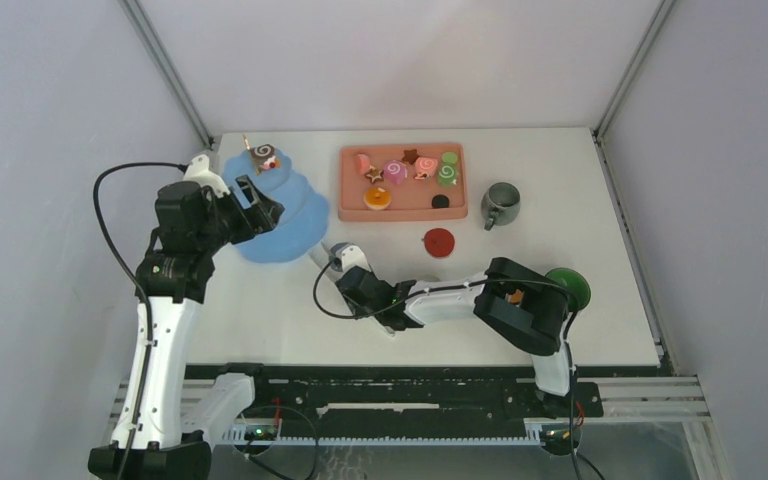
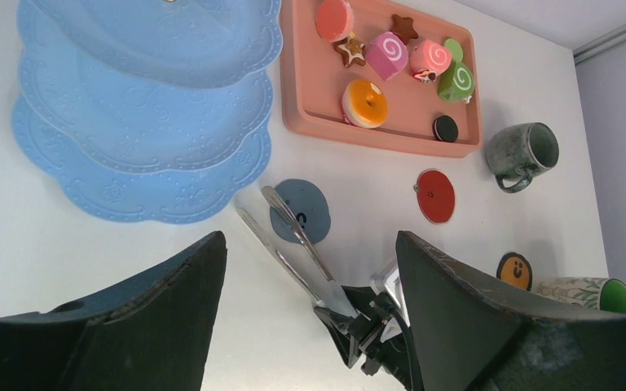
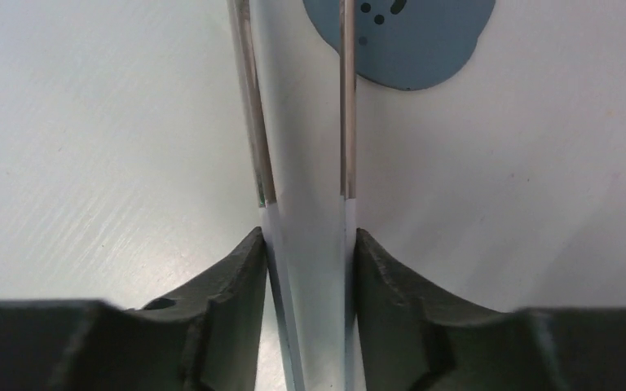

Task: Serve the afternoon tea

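The blue tiered dessert tower (image 1: 295, 215) stands at the back left with one swirl pastry (image 1: 263, 157) on its top tier. Several toy pastries (image 1: 396, 172) lie in the pink tray (image 1: 403, 212). My left gripper (image 1: 260, 205) hovers over the tower's left side, open and empty (image 2: 310, 238). Right of the tower, my right gripper (image 1: 353, 270) is low over the table. Its fingers (image 3: 244, 269) press both arms of the metal tongs (image 3: 306, 163), whose tips reach over a blue coaster (image 3: 416, 41). A grey mug (image 1: 501, 205) stands right of the tray. A green-lined mug (image 2: 595, 293) is half hidden behind my right arm.
A red coaster (image 1: 439, 242) lies in front of the tray and an orange face coaster (image 2: 513, 269) lies near the green-lined mug. The frame posts stand at the back corners. My right arm's elbow (image 1: 520, 305) stretches across the front middle of the table.
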Controlling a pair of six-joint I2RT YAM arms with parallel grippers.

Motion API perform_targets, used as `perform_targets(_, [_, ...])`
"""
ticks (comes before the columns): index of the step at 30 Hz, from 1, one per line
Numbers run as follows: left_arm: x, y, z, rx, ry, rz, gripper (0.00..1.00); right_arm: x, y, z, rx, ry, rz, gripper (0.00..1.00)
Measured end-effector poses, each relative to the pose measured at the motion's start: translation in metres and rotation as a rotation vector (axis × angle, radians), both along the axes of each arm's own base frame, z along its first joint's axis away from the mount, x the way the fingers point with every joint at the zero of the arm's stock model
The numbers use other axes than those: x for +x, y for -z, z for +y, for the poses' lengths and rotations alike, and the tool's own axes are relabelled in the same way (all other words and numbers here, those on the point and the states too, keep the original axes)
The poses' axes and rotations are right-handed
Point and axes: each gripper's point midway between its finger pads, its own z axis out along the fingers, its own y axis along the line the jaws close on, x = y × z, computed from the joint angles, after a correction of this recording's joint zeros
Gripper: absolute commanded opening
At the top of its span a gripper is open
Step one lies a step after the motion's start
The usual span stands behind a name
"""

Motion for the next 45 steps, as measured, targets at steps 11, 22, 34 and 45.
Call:
perform_targets(11, [0.001, 0.001, 0.000, 0.001, -0.001, 0.004, 0.81, -0.004, -0.037, -0.018, 0.009, -0.050, 0.015, 0.11])
perform_targets(22, [0.003, -0.007, 0.005, 0.010, -0.028, -0.014, 0.81, 0.070, -0.219, -0.078, 0.279, 0.098, -0.031, 0.16])
perform_targets(34, [0.006, -0.003, 0.006, 0.013, -0.032, -0.001, 0.81, 0.120, -0.193, -0.178, 0.079, 0.344, 0.162, 0.37])
perform_targets(45, [0.008, -0.004, 0.005, 0.008, -0.032, -0.004, 0.81, 0.130, -0.162, -0.233, 0.012, 0.481, 0.259, 0.49])
